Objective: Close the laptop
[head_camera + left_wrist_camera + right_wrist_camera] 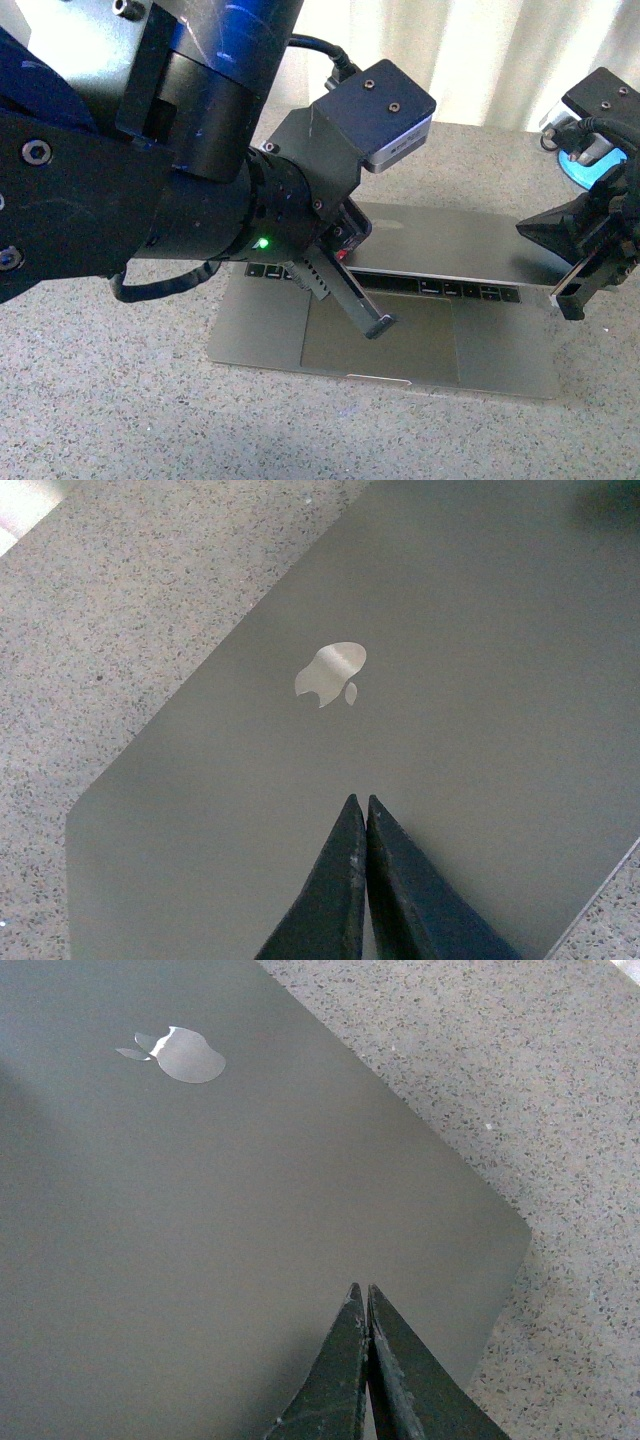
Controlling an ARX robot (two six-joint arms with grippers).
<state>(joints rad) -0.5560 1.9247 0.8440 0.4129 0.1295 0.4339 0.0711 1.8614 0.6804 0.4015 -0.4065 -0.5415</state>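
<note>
The grey laptop (450,245) lies in the middle of the table with its lid tilted low over the keyboard. A strip of black keys (440,288) and the trackpad (400,345) still show in front of the lid. My left gripper (378,325) is shut and empty, above the lid's front part. In the left wrist view its tips (360,802) hang over the lid (450,630) near the apple logo (333,670). My right gripper (570,300) is shut and empty at the lid's right end. In the right wrist view its tips (361,1290) sit over the lid (200,1210) near its corner.
The laptop rests on a speckled grey tabletop (120,400). A blue round object (590,170) with a white piece stands at the back right, behind my right arm. A pale curtain (480,50) hangs behind the table.
</note>
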